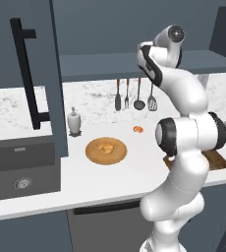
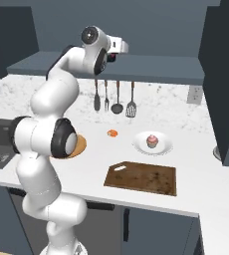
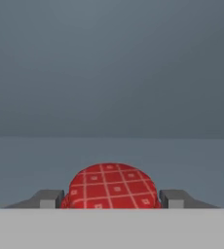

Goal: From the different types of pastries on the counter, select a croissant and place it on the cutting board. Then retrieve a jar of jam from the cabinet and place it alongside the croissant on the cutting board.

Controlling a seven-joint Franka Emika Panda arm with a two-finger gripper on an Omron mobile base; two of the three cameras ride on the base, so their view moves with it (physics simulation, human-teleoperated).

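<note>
Pincer point(image 3: 112, 199) up at the cabinet shelf point(image 2: 151, 67), arm stretched high. Hand view: two dark fingertips point(image 3: 48, 198) stand either side of a red, white-checked rounded top, the jar point(image 3: 111, 187), each tip close against its flank; pincer about jar-width apart. Whether the tips press the jar or just bracket it, cannot tell. Jar sits on the grey shelf floor, grey cabinet back behind it.

Croissant point(image 1: 105, 147) lies at the centre of the round tan plate point(image 1: 93, 156) on the worktop point(image 1: 110, 182), not on the board. Board point(image 2: 146, 178) bare, at 3 o'clock of the tan plate, near the worktop's front edge. Orange glazed piece point(image 2: 112, 133) at 11 o'clock of the board, well apart. Cupcake point(image 2: 152, 141) on a white plate point(image 2: 164, 148) at 12 o'clock of the board.

Cabinet door point(image 1: 41, 74) with black bar handle point(image 1: 26, 74) swung open above the sink point(image 1: 21, 167)
</note>
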